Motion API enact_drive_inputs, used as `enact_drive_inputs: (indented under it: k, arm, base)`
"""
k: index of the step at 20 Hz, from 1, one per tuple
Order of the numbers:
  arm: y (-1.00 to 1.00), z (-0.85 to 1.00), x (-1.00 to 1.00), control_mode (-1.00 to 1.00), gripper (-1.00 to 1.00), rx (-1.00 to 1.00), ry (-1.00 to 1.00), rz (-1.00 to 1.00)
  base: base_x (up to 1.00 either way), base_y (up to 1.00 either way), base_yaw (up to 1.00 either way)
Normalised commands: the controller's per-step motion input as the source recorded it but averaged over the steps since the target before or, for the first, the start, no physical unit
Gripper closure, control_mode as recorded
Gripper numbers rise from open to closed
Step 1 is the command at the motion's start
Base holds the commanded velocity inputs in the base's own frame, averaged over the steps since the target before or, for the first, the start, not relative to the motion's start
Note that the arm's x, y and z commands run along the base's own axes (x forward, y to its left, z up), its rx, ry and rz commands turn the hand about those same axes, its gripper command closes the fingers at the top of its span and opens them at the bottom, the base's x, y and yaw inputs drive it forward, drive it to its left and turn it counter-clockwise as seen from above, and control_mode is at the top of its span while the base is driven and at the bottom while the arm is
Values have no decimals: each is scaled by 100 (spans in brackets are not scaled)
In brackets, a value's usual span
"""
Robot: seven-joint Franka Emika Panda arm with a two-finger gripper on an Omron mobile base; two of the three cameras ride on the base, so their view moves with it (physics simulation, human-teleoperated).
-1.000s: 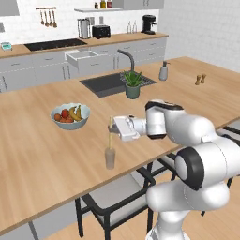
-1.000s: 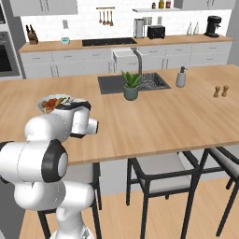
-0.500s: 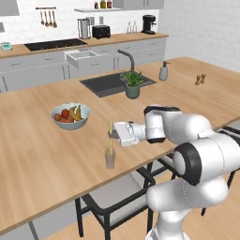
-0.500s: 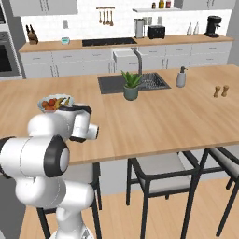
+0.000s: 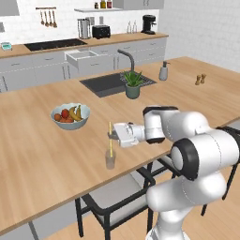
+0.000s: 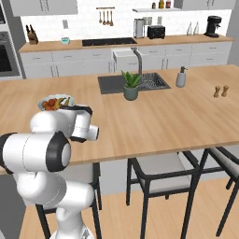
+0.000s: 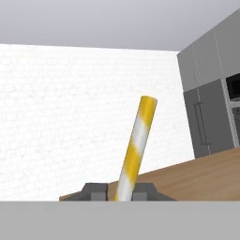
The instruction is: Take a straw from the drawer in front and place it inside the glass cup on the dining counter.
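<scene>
The straw (image 5: 110,139), striped yellow and white, stands upright in my gripper (image 5: 113,136), which is shut on it about halfway up. Its lower end reaches into the small glass cup (image 5: 110,161) near the front edge of the dining counter (image 5: 37,154). In the hand view the straw (image 7: 138,136) rises at a slight tilt from between the two dark fingertips (image 7: 96,191) of the gripper (image 7: 123,193). The drawer (image 5: 82,58) stands pulled open in the grey cabinets at the far wall; the right base view shows the drawer (image 6: 125,54) too.
A blue-grey fruit bowl (image 5: 70,116) sits left of and behind the cup. A potted plant (image 5: 132,84), a black sink (image 5: 110,82), a soap bottle (image 5: 163,71) and salt and pepper shakers (image 5: 200,79) lie farther back. Black stools (image 5: 112,201) stand under the counter's front edge.
My hand has drifted slightly lower and to the right with the straw, which stays upright over the cup. The grip looks unchanged.
</scene>
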Motion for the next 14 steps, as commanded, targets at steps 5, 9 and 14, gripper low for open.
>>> enact_drive_inputs:
  k: [5, 9, 14]
  arm:
    - [0, 4, 17, -100, 100, 0, 0, 0]
    - [0, 15, 11, -100, 100, 0, 0, 0]
    - [0, 12, 0, -100, 100, 0, 0, 0]
  base:
    - [0, 0, 0]
    - [0, 0, 0]
    - [0, 0, 0]
